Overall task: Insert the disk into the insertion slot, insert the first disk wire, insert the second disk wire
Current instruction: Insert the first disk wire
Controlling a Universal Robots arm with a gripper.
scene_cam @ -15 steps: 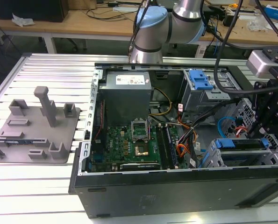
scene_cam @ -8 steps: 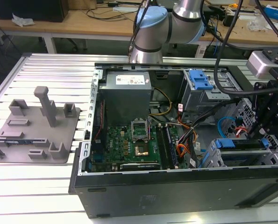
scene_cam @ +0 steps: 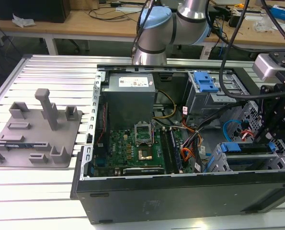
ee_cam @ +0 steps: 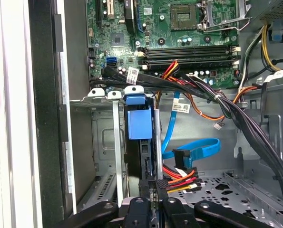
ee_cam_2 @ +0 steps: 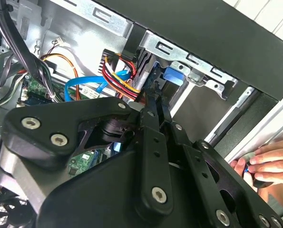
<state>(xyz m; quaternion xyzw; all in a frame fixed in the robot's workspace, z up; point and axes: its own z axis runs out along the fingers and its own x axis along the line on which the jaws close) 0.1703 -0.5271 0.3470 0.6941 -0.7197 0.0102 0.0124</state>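
Red-orange first disk wire plug sits pinched in the claw beside the disk.

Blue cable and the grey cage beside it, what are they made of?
The blue cable looks like smooth, bendy plastic, probably over wire: it curves in a loop and shines. The grey cage looks like thin bare sheet metal: dull silver, with folded tabs and cut-out holes.

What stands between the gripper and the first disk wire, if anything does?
Nothing visible does. In the first wrist view the gripper is right at the dark plug end of the first disk wire. The second disk wire loops close beside the red and orange strands, not between them and the gripper.
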